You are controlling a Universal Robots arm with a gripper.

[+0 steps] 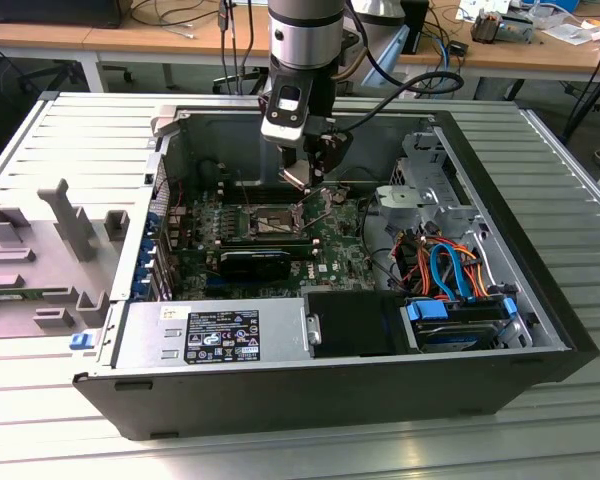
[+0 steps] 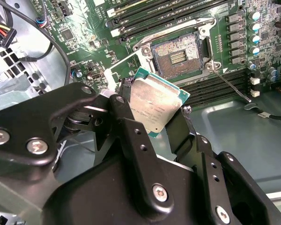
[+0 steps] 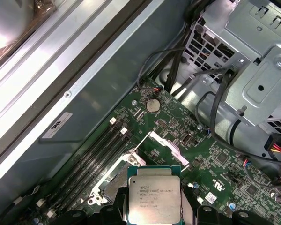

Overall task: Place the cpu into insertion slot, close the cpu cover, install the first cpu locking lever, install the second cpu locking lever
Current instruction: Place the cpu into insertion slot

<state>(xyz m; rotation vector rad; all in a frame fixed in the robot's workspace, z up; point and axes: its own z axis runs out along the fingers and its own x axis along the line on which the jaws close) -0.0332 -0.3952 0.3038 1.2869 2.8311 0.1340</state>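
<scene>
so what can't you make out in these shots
Exterior view: the insertion slot is too small to tell whether its contacts are bare.
First wrist view: the cpu hangs in front of the insertion slot and hides part of it.
Second wrist view: the end effector hides the cpu's gripped edges, and its underside faces away, so the contact side cannot be judged.
</scene>
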